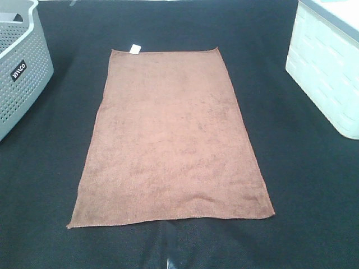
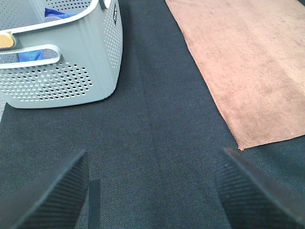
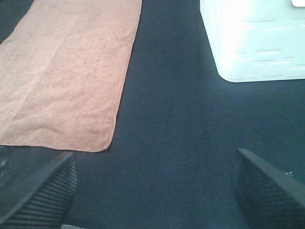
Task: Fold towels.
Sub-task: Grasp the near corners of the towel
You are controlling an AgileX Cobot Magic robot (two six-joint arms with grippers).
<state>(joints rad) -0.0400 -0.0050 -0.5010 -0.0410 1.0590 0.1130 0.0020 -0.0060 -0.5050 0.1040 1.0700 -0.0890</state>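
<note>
— What is taking up the most room?

— The dark surface (image 1: 314, 196) is stretching across the whole exterior high view, and everything is sitting on it.

— And where is the towel (image 1: 171, 140) lying?

— The reddish-brown towel is lying flat and fully spread in the middle of the surface. Its long sides are running away from the robot, and it is touching neither container.

— What is standing beside it?

— A white bin (image 1: 328, 73) is standing at the far right, well apart from the towel. A grey perforated basket (image 1: 19, 73) is standing at the far left, also well apart.

— How is the left pincer (image 2: 152, 191) looking?

— It is hovering over bare surface between the basket and the towel. Its ribbed black fingers (image 2: 47, 195) are gaping wide and gripping nothing. The towel's near corner is lying ahead of it, apart from the fingers.

— And the right pincer (image 3: 152, 191)?

— It is also spreading wide with nothing between its fingers. It is hanging over bare surface between the towel and the white bin, with the towel's other near corner lying close ahead.

— Is anything smaller showing?

— Something blue (image 2: 59, 13) is showing inside the basket. A black label (image 1: 18, 70) is sitting on the basket's wall. A small white tag (image 1: 133, 49) is sticking out at the towel's far edge, near its left corner.
</note>
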